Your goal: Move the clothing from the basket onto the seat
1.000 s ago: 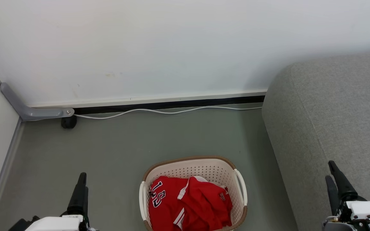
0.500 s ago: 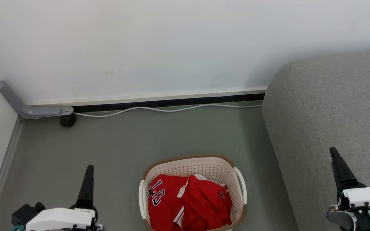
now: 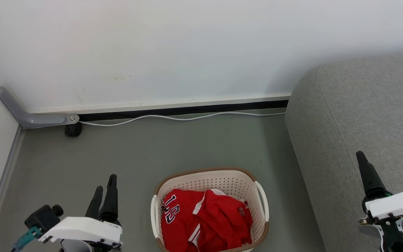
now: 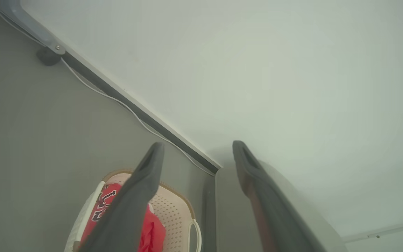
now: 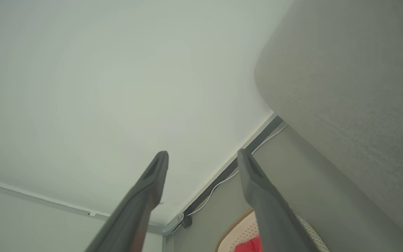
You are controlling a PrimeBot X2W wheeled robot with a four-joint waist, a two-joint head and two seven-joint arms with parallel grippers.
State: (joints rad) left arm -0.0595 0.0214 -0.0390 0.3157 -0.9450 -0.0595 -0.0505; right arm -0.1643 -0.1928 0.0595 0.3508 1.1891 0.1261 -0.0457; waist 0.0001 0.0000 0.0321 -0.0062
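Observation:
Red clothing (image 3: 205, 224) with white trim and dark numerals lies heaped in the cream basket (image 3: 219, 178) on the floor, low in the head view. The grey seat (image 3: 362, 115) rises to its right. My left gripper (image 3: 105, 185) hangs left of the basket, open and empty; its wrist view shows the clothing (image 4: 156, 232) and the basket (image 4: 177, 210) below its fingers (image 4: 142, 185). Over the seat's front stands my right gripper (image 3: 360, 155), open, with one finger showing edge-on. Its wrist view catches the basket (image 5: 240, 229) rim, a patch of clothing (image 5: 248, 246) and the seat (image 5: 355, 87).
A white wall (image 3: 187, 45) with a dark skirting runs behind. A white cable (image 3: 173, 118) lies along it on the grey-green floor (image 3: 145, 154). A grey bracket (image 3: 33, 119) and a black wheel (image 3: 72, 130) sit in the left corner.
Both grippers have risen in the head view; the left one has turned so both fingers show, and moved right toward the basket. The camera has tilted slightly.

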